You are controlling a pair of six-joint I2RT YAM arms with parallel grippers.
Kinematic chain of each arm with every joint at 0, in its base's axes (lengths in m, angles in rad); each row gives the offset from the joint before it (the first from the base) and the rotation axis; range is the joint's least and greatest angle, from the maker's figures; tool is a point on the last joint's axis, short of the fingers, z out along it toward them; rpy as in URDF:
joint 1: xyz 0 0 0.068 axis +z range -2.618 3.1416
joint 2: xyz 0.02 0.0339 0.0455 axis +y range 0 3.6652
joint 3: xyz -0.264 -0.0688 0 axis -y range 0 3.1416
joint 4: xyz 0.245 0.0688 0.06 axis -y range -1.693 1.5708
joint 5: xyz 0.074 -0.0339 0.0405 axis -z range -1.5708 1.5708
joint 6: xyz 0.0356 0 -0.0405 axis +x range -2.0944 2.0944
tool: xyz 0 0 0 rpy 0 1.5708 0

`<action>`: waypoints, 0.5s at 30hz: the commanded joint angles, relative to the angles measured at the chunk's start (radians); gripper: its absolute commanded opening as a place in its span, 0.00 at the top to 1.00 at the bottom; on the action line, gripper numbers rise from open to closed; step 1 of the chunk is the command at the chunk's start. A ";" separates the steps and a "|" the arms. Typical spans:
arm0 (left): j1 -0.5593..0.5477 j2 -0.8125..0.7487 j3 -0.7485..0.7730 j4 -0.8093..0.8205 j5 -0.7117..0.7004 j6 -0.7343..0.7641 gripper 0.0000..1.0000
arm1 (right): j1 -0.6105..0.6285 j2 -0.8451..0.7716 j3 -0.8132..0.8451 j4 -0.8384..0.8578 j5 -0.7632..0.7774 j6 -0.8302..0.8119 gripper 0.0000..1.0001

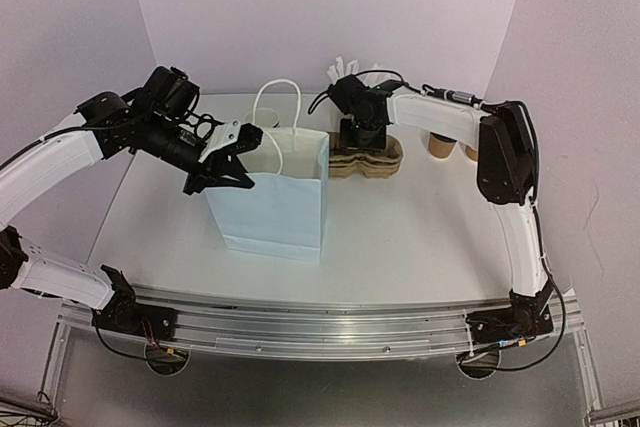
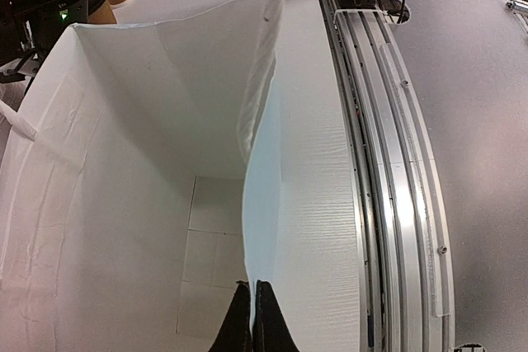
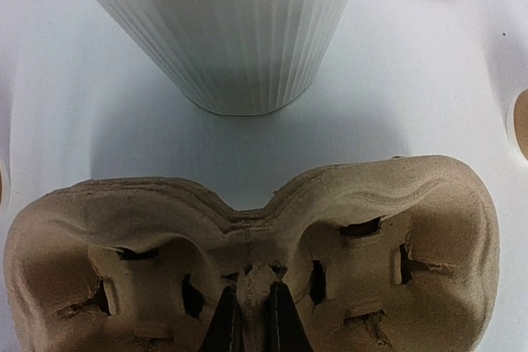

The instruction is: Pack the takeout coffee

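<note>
Two clamps — left pincer (image 2: 252, 288) nips bag (image 2: 124, 121) rim, right pincer (image 3: 254, 290) nips carrier (image 3: 412, 204) ridge.

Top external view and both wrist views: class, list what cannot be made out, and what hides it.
Top external: coffee cups partly behind the right arm; their count is unclear.
Top external: the right gripper covers the middle of the carrier stack.
Right wrist: the white ribbed cup is blurred and cut off by the top edge; contents unseen.
</note>
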 commanded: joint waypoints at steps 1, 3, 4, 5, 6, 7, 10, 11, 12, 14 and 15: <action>-0.005 0.004 0.027 0.015 -0.018 -0.007 1.00 | -0.001 -0.014 0.042 -0.034 0.034 -0.002 1.00; -0.005 0.005 0.027 0.015 -0.017 -0.007 1.00 | 0.001 -0.023 0.049 -0.044 0.042 -0.005 1.00; -0.005 0.005 0.028 0.017 -0.016 -0.008 1.00 | 0.001 -0.028 0.052 -0.049 0.048 -0.006 1.00; -0.005 0.005 0.028 0.018 -0.016 -0.010 1.00 | 0.001 -0.034 0.056 -0.053 0.054 -0.008 1.00; -0.005 0.006 0.027 0.019 -0.014 -0.011 1.00 | 0.001 -0.038 0.059 -0.057 0.060 -0.009 1.00; -0.005 0.007 0.027 0.021 -0.015 -0.014 1.00 | 0.001 -0.042 0.062 -0.061 0.066 -0.011 1.00; -0.005 0.008 0.027 0.025 -0.011 -0.021 1.00 | 0.001 -0.054 0.080 -0.069 0.073 -0.018 1.00; -0.005 0.008 0.026 0.027 -0.010 -0.024 1.00 | 0.001 -0.058 0.086 -0.071 0.075 -0.021 1.00; -0.005 0.008 0.025 0.028 -0.010 -0.025 1.00 | 0.001 -0.060 0.089 -0.071 0.077 -0.023 1.00; -0.005 0.009 0.023 0.030 -0.011 -0.025 1.00 | 0.001 -0.063 0.092 -0.071 0.081 -0.024 1.00; -0.005 0.008 0.022 0.030 -0.012 -0.024 1.00 | 0.001 -0.062 0.090 -0.072 0.082 -0.024 0.99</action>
